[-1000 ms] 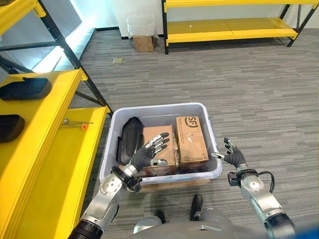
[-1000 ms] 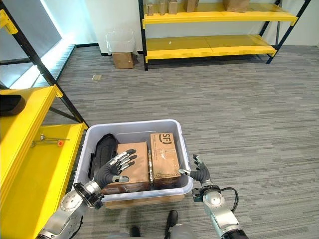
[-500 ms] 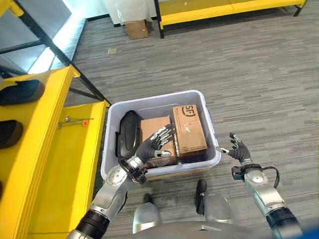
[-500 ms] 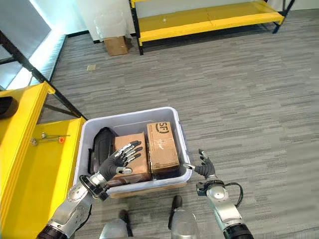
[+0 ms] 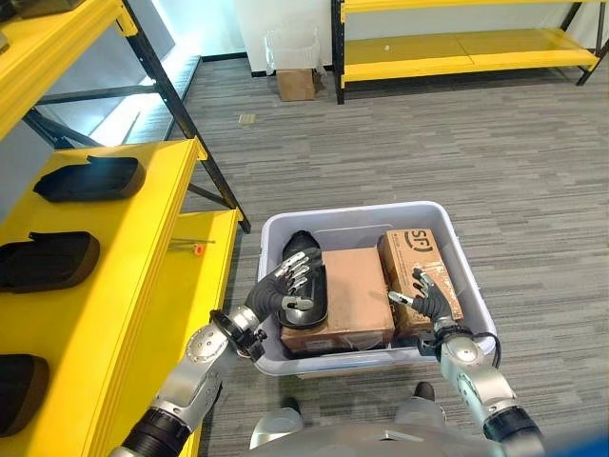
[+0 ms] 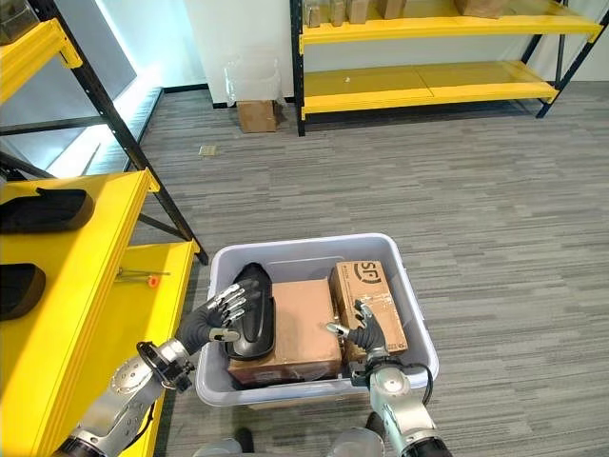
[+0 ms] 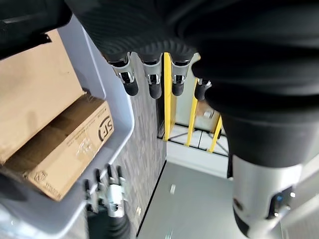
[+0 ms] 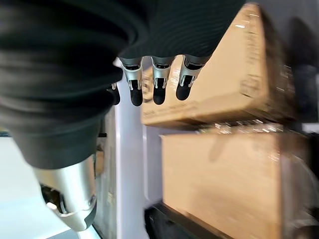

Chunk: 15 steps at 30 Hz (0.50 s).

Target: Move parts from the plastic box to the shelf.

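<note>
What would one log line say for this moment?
left hand: open, on black part | right hand: open, over small box | bin: two boxes, part inside

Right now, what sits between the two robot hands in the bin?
A plain cardboard box, seen in both eye views, between the left robot hand and right robot hand.

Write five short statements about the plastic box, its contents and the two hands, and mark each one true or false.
1. The plastic box stands on the floor beside the yellow shelf. True.
2. The box holds one cardboard box. False: two cardboard boxes lie in it.
3. The left hand is at the black part in the box. True.
4. The right hand is closed round a carton. False: its fingers are spread open above the cartons.
5. The shelf is bare. False: black parts already lie on it.
</note>
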Tool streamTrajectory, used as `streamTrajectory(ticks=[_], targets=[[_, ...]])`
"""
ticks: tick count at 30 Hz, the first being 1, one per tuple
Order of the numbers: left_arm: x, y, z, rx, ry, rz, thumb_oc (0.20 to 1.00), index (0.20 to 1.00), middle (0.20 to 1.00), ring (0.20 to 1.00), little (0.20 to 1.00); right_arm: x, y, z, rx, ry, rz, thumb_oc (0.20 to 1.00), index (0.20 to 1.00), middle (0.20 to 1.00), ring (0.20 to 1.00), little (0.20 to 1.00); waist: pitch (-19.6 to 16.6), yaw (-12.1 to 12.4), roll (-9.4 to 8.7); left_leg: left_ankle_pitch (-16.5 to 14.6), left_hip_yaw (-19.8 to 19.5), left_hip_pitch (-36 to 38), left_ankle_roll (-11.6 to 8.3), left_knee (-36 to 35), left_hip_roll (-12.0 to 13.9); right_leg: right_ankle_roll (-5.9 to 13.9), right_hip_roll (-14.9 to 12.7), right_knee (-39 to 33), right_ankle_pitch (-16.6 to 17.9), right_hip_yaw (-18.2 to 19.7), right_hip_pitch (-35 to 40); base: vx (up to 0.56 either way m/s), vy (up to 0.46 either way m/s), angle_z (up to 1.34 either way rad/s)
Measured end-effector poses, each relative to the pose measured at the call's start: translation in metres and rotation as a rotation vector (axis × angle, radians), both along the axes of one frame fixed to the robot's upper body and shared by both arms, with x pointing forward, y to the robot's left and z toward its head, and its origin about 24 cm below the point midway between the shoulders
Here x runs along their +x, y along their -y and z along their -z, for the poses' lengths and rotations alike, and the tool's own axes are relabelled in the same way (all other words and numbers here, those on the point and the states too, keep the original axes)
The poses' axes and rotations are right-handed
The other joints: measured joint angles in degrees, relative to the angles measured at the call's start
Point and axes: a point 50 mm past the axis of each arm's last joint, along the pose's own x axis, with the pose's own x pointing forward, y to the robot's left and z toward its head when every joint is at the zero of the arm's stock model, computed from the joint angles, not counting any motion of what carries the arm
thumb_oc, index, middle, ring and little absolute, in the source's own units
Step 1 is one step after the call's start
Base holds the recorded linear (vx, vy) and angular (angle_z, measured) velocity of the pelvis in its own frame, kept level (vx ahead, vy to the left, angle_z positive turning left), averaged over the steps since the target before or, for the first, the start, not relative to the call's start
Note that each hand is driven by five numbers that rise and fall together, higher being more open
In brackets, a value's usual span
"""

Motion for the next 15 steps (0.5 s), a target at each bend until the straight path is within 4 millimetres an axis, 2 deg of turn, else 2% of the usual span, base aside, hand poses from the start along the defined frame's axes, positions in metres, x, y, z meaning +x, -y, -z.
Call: streamTrajectory(ticks=[4,6,8,11,14,15], targets=[[0.006,-0.014,0.004,0.101,-0.034,-0.219,1.0,1.0,1.0,1.0,1.0,0.005,0.012,-0.012,-0.056,0.059,0.047,1.0,1.0,1.0,1.0,1.0,1.1,0.2,0.67,0.8,-1.4,-1.4,-1.27,0.3,2.9,0.14,2.9,-1.1,-0.1,-0.8,0.2,-0.09,-0.011,0.09],[0.011,-0.022,0.008,0.114,-0.072,-0.354,1.0,1.0,1.0,1.0,1.0,0.011,0.02,-0.026,-0.091,0.123,0.06,1.0,1.0,1.0,1.0,1.0,1.9,0.3,1.0,1.0,-1.8,-4.1,-1.41,1.7,3.7,-0.19,3.6,-0.9,0.0,-1.1,-1.6,-0.16,-0.047,0.04],[0.019,-0.024,0.003,0.114,-0.066,-0.414,1.0,1.0,1.0,1.0,1.0,0.021,0.025,-0.042,-0.112,0.195,0.075,1.0,1.0,1.0,1.0,1.0,4.1,0.5,1.12,1.1,-2.3,-6.6,-1.41,3.3,4.3,-0.51,4.0,-0.4,0.2,-1.1,-3.4,-0.18,-0.073,0.07],[0.038,-0.016,-0.012,0.108,-0.003,-0.42,1.0,1.0,1.0,1.0,1.0,0.04,0.027,-0.067,-0.13,0.316,0.094,1.0,1.0,1.0,1.0,1.0,8.4,1.3,0.91,1.6,-3.2,-11.8,-1.36,6.7,5.4,-1.77,4.5,2.5,0.6,-0.9,-8.5,-0.23,-0.051,0.04],[0.06,0.001,-0.034,0.128,0.096,-0.388,1.0,1.0,1.0,1.0,1.0,0.055,0.022,-0.089,-0.136,0.418,0.069,1.0,1.0,1.0,1.0,1.0,13.2,1.3,0.56,1.6,-3.7,-15.0,-1.06,8.7,5.8,-2.14,4.5,4.8,0.4,-0.5,-11.8,-0.2,-0.02,-0.03],[0.071,0.008,-0.046,0.146,0.154,-0.421,1.0,1.0,1.0,1.0,1.0,0.06,0.016,-0.096,-0.088,0.437,0.048,1.0,1.0,1.0,1.0,1.0,14.5,1.0,0.14,1.4,-3.6,-17.5,-0.91,10.5,6.1,-2.69,4.4,7.1,0.0,0.3,-14.9,-0.2,-0.051,-0.12]])
